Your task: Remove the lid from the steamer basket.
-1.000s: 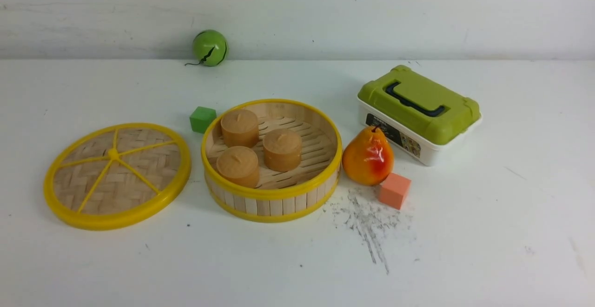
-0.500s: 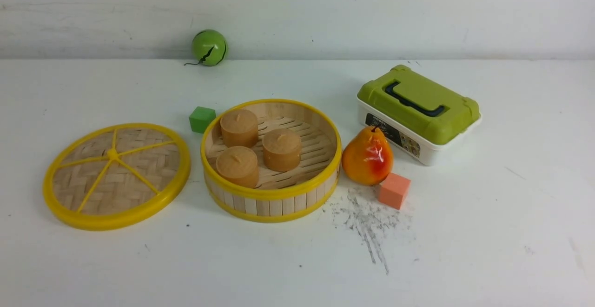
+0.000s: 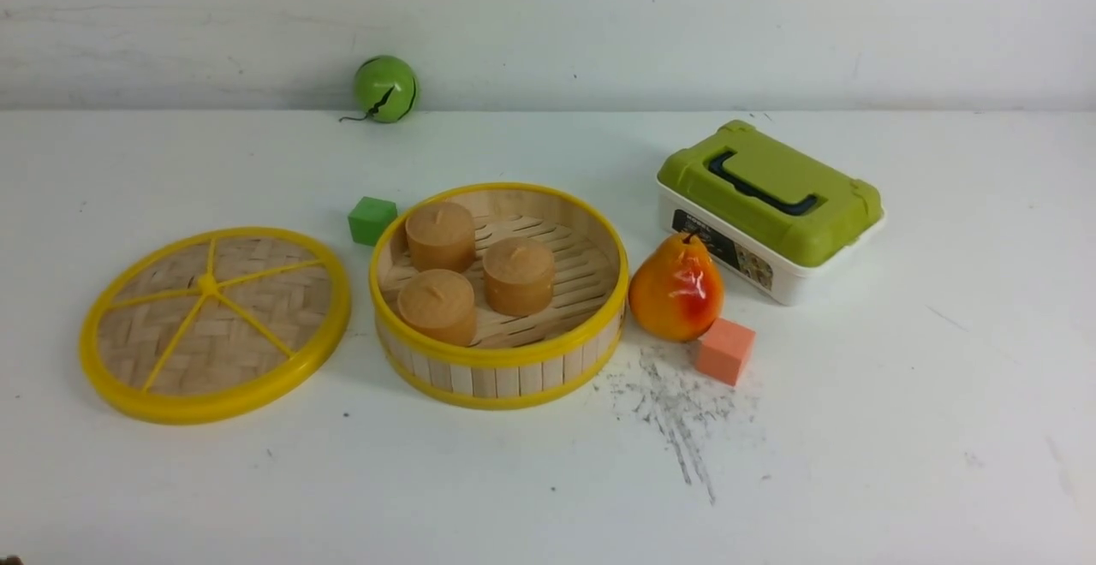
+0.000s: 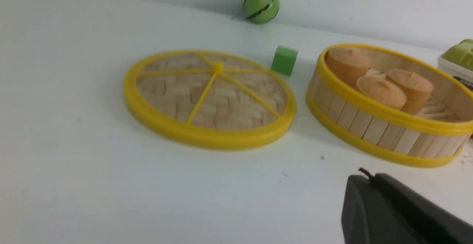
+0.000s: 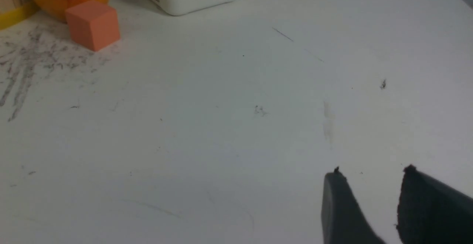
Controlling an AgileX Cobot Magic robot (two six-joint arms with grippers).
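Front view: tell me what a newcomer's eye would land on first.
The open steamer basket at the middle of the table draws the eye first, with three round tan cakes inside it. Its lid lies flat on the table just to its left, apart from it, yellow spokes showing. Right of the basket, a glossy orange-red pear stands near a green-topped box.
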